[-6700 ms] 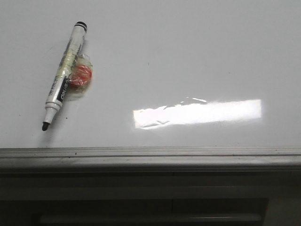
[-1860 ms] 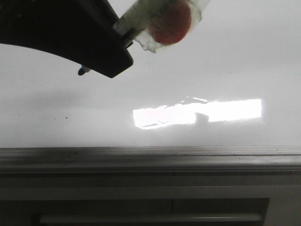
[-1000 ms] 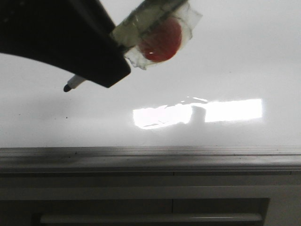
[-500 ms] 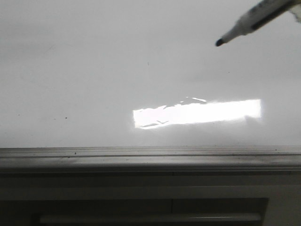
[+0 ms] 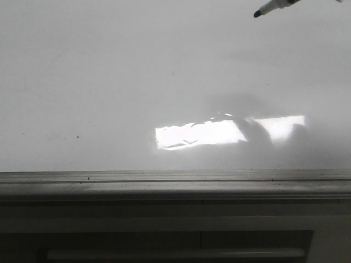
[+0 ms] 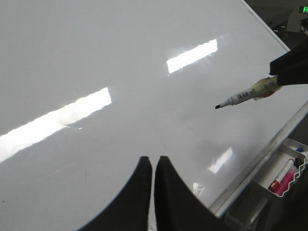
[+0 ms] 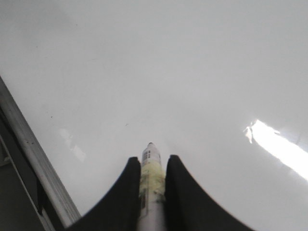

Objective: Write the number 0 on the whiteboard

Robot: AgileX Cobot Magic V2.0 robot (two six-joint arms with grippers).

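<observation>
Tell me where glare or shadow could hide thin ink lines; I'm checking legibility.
Front view: a bright glare bar on the whiteboard, its right part dimmed by soft shadow. Left wrist view: three glare streaks, faint shadow under the marker. Right wrist view: one bright glare streak, a fainter glare patch near the rail, soft shading at upper left.

Pink and red markers (image 6: 282, 175) in ridged white tray (image 6: 294, 153); green sign glow (image 6: 304, 9).
</observation>
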